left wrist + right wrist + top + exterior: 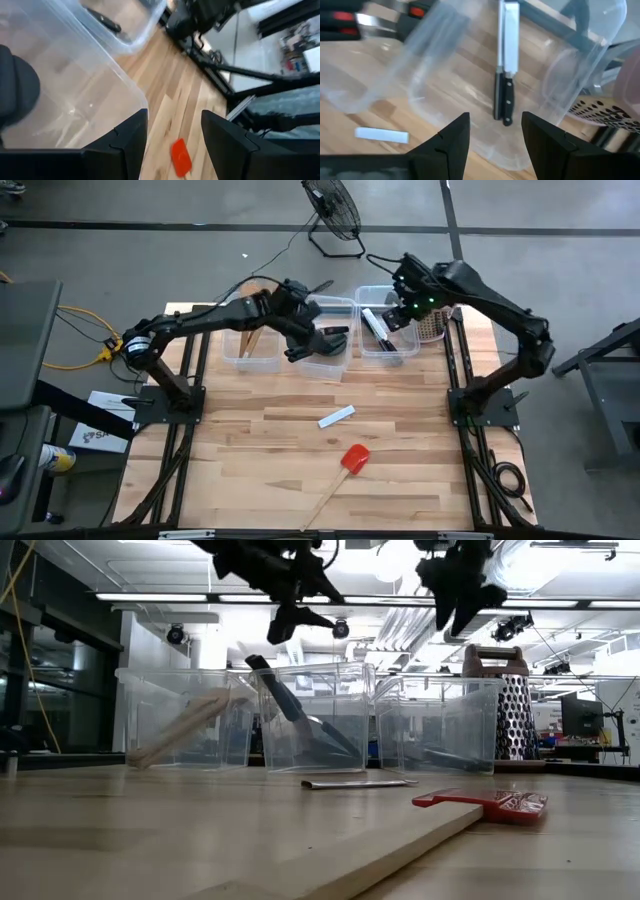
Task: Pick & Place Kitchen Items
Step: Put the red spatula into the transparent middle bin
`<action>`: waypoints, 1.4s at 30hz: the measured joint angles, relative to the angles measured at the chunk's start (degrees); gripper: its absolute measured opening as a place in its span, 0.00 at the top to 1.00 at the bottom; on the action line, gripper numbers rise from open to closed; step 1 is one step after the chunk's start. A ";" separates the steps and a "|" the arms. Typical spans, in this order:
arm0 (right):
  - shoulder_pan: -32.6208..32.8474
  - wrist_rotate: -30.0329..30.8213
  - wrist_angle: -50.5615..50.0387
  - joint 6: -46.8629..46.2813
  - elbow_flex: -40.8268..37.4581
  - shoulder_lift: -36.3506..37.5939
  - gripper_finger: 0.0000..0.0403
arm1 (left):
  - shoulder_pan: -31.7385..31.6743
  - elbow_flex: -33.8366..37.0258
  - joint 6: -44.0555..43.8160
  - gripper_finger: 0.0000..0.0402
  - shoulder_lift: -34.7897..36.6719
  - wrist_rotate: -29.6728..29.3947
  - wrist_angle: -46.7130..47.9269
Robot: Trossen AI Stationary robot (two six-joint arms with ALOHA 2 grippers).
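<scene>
Red-headed spatula (343, 472) lay near the table's (250, 450) front edge, handle running toward that edge; left gripper (303, 350) nearer, empty and open above middle bin (335, 305). Right gripper (405, 310) open, empty, over right bin (372, 290).

Your left arm reaches in from the left, its gripper (300, 352) raised, fingers (120, 145) parted and empty. Your right arm bends in from the right, its gripper (402, 312) likewise raised, parted, empty.

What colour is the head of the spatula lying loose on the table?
Red, on a pale wooden handle. The spatula shows best in the high view.
</scene>
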State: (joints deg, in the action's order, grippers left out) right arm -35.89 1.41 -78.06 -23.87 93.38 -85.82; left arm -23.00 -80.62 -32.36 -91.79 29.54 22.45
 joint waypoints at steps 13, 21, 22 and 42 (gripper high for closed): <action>12.83 0.19 1.17 -2.47 0.00 11.20 0.58 | 19.19 0.00 -9.74 0.54 0.16 -16.01 6.46; 22.68 4.34 0.76 -5.02 0.00 15.47 0.58 | 31.50 0.00 -19.53 0.54 0.16 -29.32 6.59; 23.89 4.54 0.72 -5.28 0.00 15.85 0.58 | 32.84 0.00 -20.44 0.54 0.16 -30.60 6.61; 48.60 14.20 0.72 -18.43 0.00 14.11 0.58 | 50.68 -0.02 -35.50 0.54 -6.52 -38.26 10.19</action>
State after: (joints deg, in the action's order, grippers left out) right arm 12.71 15.61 -77.34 -42.30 93.38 -71.71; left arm 27.68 -80.64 -67.86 -98.32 -8.72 32.64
